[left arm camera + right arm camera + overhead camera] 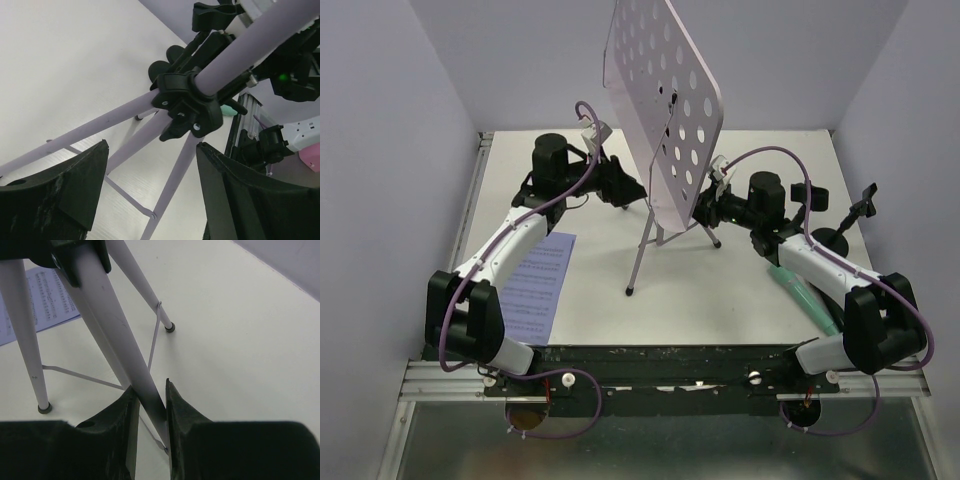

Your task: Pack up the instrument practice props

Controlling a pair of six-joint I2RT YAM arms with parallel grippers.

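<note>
Under music stand (pixel 640 120), I hold tripod leg (pixel 117 340) clamped in right pincer (pixel 150 400) for steadiness; left pincer (pixel 150 150) apart, aimed at black hub (pixel 190 100), likely for folding.

Right arm (pixel 832 268) hides part of the mint-green microphone (pixel 808 298).

Pale lilac desk (pixel 665 110), dotted with round holes, over a silver tripod (pixel 642 258). Pages (pixel 542 285) bluish-white with fine dark print. Mint-green microphone (pixel 810 300), black pole (pixel 832 240), off-white table (pixel 720 300).
</note>
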